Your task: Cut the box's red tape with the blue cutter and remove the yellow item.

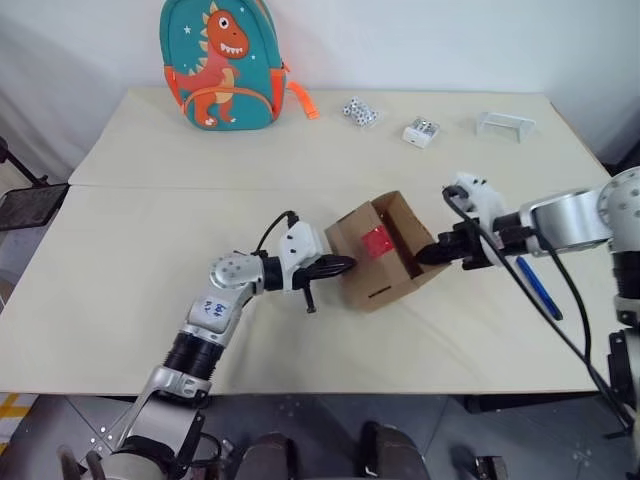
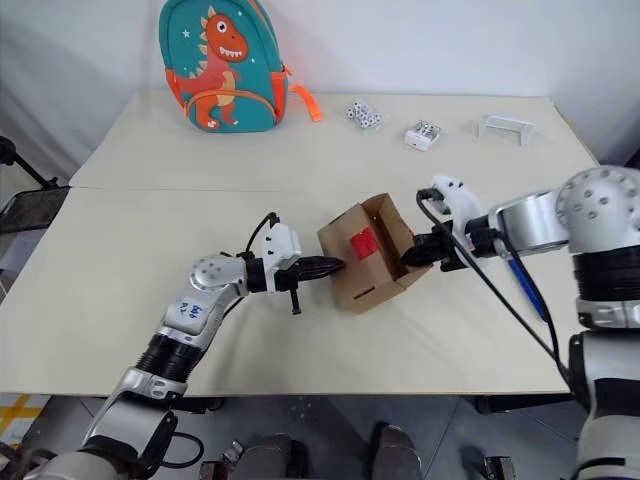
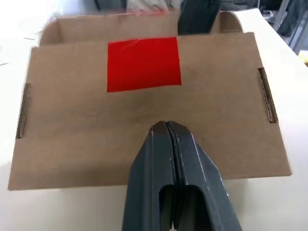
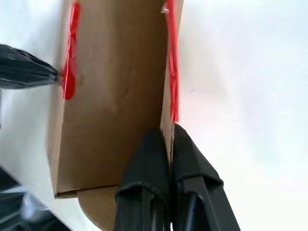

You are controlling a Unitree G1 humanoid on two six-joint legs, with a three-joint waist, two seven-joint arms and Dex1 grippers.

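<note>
The box point(image 1: 385, 250) sits near the middle of the table point(image 1: 150, 290), tipped with its open mouth facing up and away and the red tape point(image 1: 377, 241) on the face toward the left tool point(image 1: 340, 266). That tool's fingers are pressed together, empty, the tips touching or just beside the cardboard below the tape. The right tool point(image 1: 432, 254) is clamped on the box's thin flap edge. The blue cutter point(image 1: 538, 286) lies on the table under the right arm. The yellow item cannot be made out. The carton looks light and thin-walled, likely to slide or buckle; a pinch on a wall edge seems the surest hold
</note>
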